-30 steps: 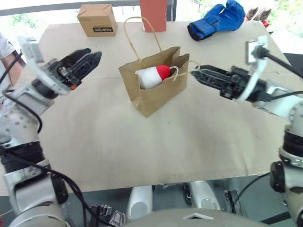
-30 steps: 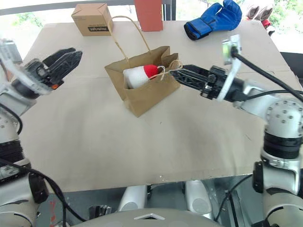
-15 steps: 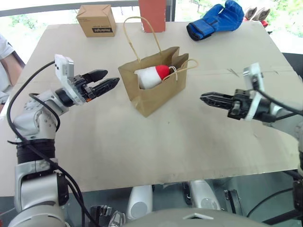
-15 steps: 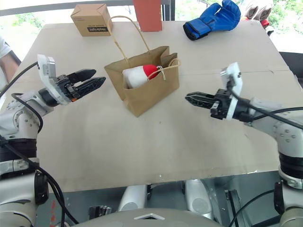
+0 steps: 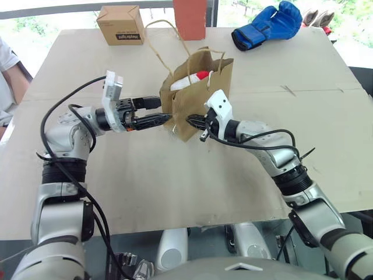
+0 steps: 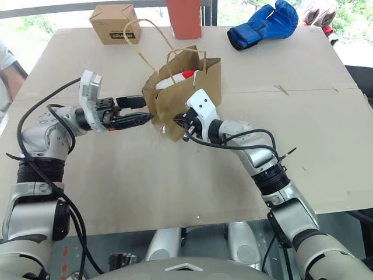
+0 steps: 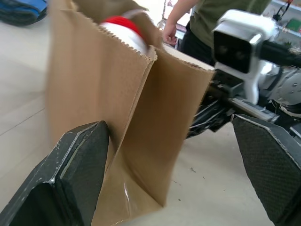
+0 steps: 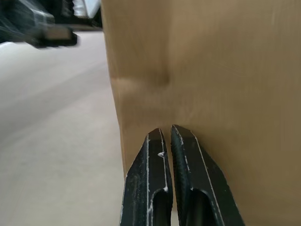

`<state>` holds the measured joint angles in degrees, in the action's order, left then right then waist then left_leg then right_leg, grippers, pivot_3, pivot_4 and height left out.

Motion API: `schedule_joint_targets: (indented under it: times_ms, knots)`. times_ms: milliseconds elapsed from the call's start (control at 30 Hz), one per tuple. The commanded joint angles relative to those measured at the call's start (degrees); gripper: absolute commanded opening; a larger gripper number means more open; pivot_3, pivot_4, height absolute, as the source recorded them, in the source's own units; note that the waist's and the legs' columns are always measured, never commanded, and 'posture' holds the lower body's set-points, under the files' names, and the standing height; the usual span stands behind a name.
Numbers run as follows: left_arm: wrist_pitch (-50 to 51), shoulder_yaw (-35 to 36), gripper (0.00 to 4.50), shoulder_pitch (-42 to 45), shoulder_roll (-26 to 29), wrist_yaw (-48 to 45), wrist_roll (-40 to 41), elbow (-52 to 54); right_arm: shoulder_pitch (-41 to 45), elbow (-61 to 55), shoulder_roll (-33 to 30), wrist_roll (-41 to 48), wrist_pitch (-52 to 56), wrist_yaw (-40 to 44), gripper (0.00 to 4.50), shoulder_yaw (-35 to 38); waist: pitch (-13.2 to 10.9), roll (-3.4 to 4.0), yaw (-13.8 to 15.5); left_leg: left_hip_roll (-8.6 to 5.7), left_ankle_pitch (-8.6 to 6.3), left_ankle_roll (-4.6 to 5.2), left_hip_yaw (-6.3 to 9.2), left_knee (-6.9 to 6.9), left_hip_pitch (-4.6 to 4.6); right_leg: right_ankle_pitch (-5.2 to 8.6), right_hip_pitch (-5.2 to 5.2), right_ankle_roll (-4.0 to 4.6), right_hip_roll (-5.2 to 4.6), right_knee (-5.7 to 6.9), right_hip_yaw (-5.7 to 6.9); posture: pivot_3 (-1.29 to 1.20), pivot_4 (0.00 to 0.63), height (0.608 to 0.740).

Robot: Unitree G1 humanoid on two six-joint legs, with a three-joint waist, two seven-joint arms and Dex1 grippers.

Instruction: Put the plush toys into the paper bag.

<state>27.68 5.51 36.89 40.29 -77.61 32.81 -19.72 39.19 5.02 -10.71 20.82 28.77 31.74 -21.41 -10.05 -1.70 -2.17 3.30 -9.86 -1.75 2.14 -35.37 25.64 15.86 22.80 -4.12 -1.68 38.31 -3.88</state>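
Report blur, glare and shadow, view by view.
Left eye view: daylight glare washes out the top left behind the table; the paper bag is sharp, with a faint shadow at its base. Left wrist view: the bag's near side is smeared by blur and the blue glove is soft. Right wrist view: the shut right gripper is crisp, the left gripper beyond is blurred.

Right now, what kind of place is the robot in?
Probably a robot test room or lab, beside big bright windows. A plain table holds odd practice props, a paper bag, a blue boxing glove and a small cardboard box, and a person stands nearby.
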Motion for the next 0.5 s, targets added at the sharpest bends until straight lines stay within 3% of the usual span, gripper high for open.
schedule_joint_targets:
  times_ms: [33,267,433,500]
  knots:
    - [0.2,1.6,4.50,-2.3,-2.7,8.7,-0.6,8.3,1.3,1.3,2.3,-1.3,-2.4,0.8,0.03,2.0,0.0,0.00,-0.1,0.00,0.00,0.00,0.00,0.00,-0.02,0.00,0.00,0.00,0.00,0.03,0.00,0.00,0.150,0.740]
    - [-1.6,1.0,4.50,-9.3,-12.8,32.2,-7.4,20.7,1.4,7.4,5.0,-4.3,-5.9,1.5,0.03,4.0,0.0,0.00,0.1,-0.01,0.01,-0.01,0.01,-0.09,-0.06,0.00,-0.02,0.00,-0.01,0.23,-0.01,0.00,0.150,0.740]
    - [-5.9,2.1,4.50,-10.2,-19.7,42.5,-10.3,20.5,0.4,7.4,5.4,-5.1,-6.4,2.2,0.03,4.8,0.0,-0.01,0.3,-0.03,0.02,-0.03,0.02,-0.14,-0.10,-0.01,-0.02,0.00,-0.02,0.31,-0.02,0.00,0.150,0.740]
    - [-8.1,1.6,4.50,-10.4,-20.9,42.2,-10.5,20.1,0.0,6.8,5.3,-5.3,-6.3,2.5,0.03,5.1,0.0,-0.01,0.2,-0.03,0.02,-0.04,0.00,-0.16,-0.12,-0.01,-0.02,0.00,-0.02,0.36,-0.03,0.00,0.150,0.740]
